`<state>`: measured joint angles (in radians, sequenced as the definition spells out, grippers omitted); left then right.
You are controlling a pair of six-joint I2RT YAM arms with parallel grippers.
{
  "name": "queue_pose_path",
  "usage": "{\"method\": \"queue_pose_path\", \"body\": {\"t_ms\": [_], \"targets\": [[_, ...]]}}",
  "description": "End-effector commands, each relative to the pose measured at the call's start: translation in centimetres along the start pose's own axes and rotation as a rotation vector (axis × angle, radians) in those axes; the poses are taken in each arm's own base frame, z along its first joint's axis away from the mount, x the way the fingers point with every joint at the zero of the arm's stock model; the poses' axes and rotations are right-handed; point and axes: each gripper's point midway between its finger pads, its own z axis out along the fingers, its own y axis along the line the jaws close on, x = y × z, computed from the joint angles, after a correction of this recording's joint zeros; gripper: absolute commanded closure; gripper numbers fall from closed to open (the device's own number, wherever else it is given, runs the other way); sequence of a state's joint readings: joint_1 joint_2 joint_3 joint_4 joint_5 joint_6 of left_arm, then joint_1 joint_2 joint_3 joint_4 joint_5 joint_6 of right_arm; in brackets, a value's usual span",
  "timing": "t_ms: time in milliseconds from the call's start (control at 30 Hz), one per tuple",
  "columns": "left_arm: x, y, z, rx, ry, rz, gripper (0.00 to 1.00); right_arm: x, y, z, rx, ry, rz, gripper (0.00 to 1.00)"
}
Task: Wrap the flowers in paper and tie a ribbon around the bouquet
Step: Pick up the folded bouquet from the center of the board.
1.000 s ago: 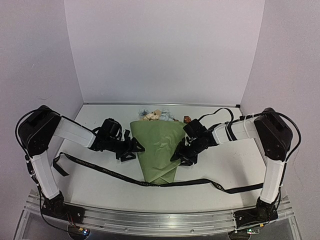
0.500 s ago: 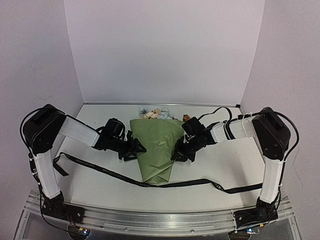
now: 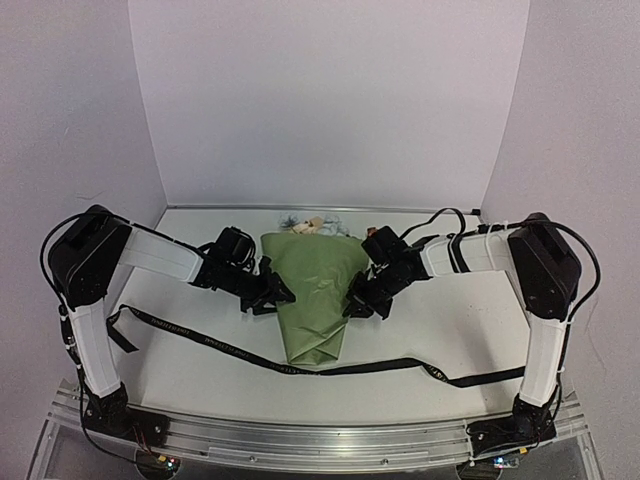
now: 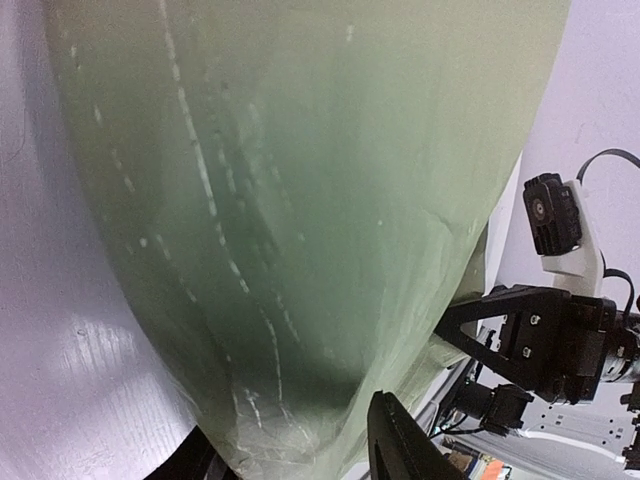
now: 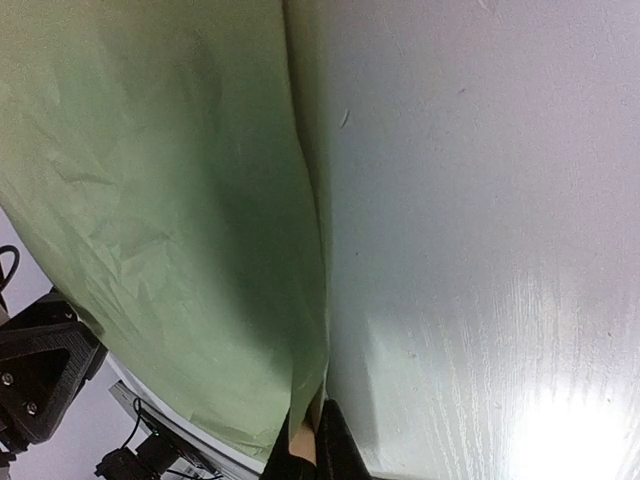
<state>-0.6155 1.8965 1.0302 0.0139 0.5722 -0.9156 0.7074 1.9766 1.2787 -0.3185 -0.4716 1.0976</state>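
Note:
The bouquet is an olive-green paper (image 3: 315,290) cone lying mid-table, tip toward me. The flowers (image 3: 305,227) show cream and pale blue heads at its far wide end. A black ribbon (image 3: 225,349) runs across the table under the cone's tip. My left gripper (image 3: 273,297) is at the cone's left edge. In the left wrist view its jaws (image 4: 295,432) stand apart with a bulge of paper (image 4: 300,200) between them. My right gripper (image 3: 358,304) is at the cone's right edge. It is shut (image 5: 315,428) on the paper's (image 5: 160,200) edge, whose tan reverse shows in the pinch.
The white table (image 3: 450,330) is closed in by pale purple walls on three sides. An aluminium rail (image 3: 320,440) runs along the near edge. The ribbon's right end (image 3: 480,379) lies by the right arm's base and its left end (image 3: 125,322) loops by the left arm.
Both grippers have pushed inward against the cone's sides. The right gripper has closed on the paper's edge. The left jaws have narrowed around the paper, and the cone looks narrower.

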Motion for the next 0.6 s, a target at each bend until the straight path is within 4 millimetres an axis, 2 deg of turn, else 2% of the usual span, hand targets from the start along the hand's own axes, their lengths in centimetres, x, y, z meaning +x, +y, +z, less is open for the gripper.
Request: {"method": "queue_pose_path", "body": {"t_ms": [0, 267, 567], "targets": [[-0.2, -2.7, -0.7, 0.042, 0.032, 0.028, 0.57, -0.2, 2.2, -2.3, -0.031, -0.024, 0.042, 1.0], [0.7, -3.3, -1.2, 0.053, 0.077, 0.006, 0.63, 0.4, 2.3, -3.1, -0.041, -0.011, 0.096, 1.0], [1.7, -3.1, -1.9, 0.05, 0.102, -0.014, 0.64, 2.1, 1.1, -3.7, -0.019, 0.0, 0.134, 1.0]]}}
